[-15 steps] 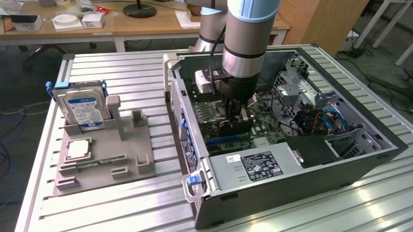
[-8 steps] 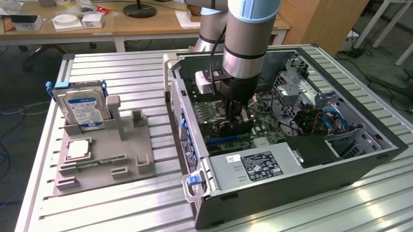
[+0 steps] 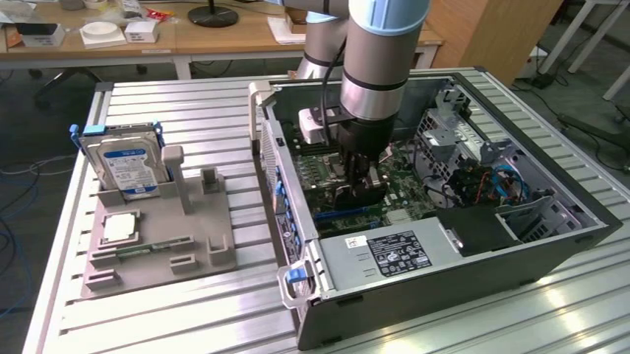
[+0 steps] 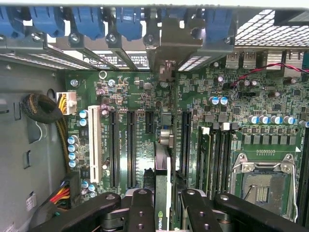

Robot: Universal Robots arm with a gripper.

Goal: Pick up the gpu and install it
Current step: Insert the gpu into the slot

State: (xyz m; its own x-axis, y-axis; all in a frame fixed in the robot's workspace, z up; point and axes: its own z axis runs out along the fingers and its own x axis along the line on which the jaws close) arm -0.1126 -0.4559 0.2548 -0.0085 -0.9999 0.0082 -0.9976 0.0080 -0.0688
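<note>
Clearly, the gripper point(image 3: 359, 184) is down inside the open computer case point(image 3: 443, 287), its fingers point(image 4: 140, 205) pinching the gpu point(image 4: 162, 169) edge-on, one on each face. The card hangs over the motherboard point(image 4: 130, 96) among the black expansion slots point(image 4: 130, 145), with its metal bracket point(image 4: 169, 46) up against the rear panel under the blue latches point(image 4: 128, 21). I cannot tell whether its edge connector has entered a slot.

In the exterior view the power supply point(image 3: 394, 254) lies near, at five o'clock of the gripper, and the hard drive point(image 3: 123, 166) stands well apart at nine o'clock.

The main risk, as I judge it, is misalignment. If the card sits slightly off the slot line, a downward push would load the board or the small capacitors point(image 4: 218, 100) beside it. The bracket could also catch on the rear panel and tilt the card. A thin card held by its faces may slip or pivot under insertion force.
</note>
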